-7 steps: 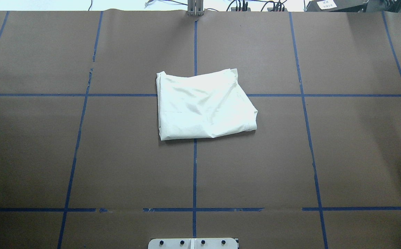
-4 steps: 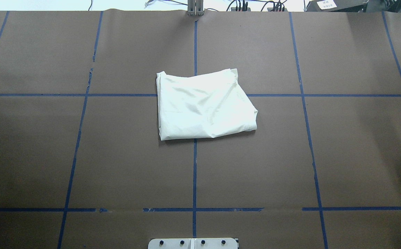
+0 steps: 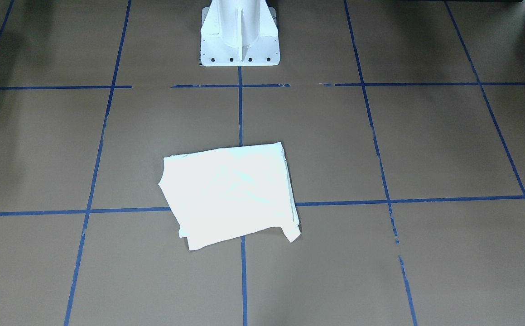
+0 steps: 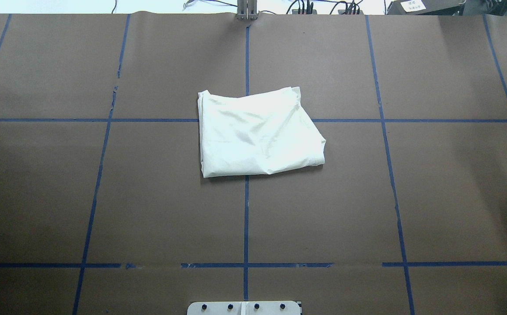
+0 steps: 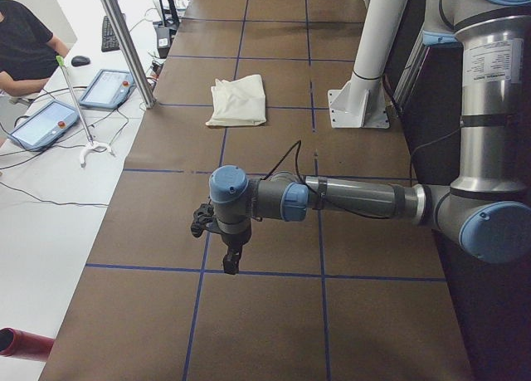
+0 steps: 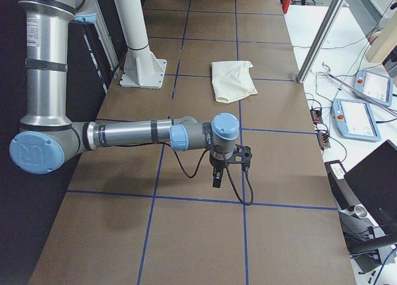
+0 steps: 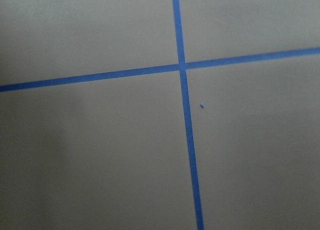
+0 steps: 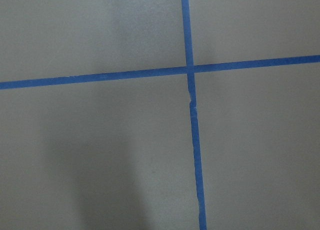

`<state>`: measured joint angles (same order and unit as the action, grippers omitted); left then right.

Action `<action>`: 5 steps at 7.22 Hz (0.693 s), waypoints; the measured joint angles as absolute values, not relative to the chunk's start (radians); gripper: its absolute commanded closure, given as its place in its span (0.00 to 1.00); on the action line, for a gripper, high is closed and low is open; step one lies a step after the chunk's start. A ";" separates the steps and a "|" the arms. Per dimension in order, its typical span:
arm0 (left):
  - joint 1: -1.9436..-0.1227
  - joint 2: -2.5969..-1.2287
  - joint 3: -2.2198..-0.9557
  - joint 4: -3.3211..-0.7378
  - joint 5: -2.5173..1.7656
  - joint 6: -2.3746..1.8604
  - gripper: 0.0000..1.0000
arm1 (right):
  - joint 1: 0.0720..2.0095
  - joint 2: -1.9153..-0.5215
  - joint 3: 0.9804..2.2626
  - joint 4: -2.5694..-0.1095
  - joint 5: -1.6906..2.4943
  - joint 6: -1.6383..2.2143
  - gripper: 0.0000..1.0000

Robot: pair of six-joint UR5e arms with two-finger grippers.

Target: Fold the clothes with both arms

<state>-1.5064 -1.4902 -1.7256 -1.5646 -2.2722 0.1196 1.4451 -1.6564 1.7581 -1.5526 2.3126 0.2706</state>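
One gripper hangs at each end, both pointing down: the left gripper (image 5: 231, 261) and the right gripper (image 6: 216, 178). Their fingers are wide apart. Right under each is only brown table (image 4: 454, 197) with blue tape lines (image 7: 182, 67). Far from both, in the middle between them, lies the white shirt (image 4: 257, 135), folded into a small flat stack. It looks light, soft and floppy, so it would likely sag if lifted by one spot. Its corners and thick folded edges look best to pinch, one for each gripper.
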 measured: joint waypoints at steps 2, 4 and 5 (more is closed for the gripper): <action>-1.507 -1.489 -1.728 -1.566 -2.277 0.129 0.00 | 1.445 -1.655 1.760 -1.548 2.314 0.271 0.00; -1.507 -1.489 -1.730 -1.567 -2.279 0.127 0.00 | 1.444 -1.656 1.760 -1.543 2.315 0.271 0.00; -1.507 -1.491 -1.728 -1.567 -2.280 0.125 0.00 | 1.444 -1.657 1.761 -1.542 2.315 0.271 0.00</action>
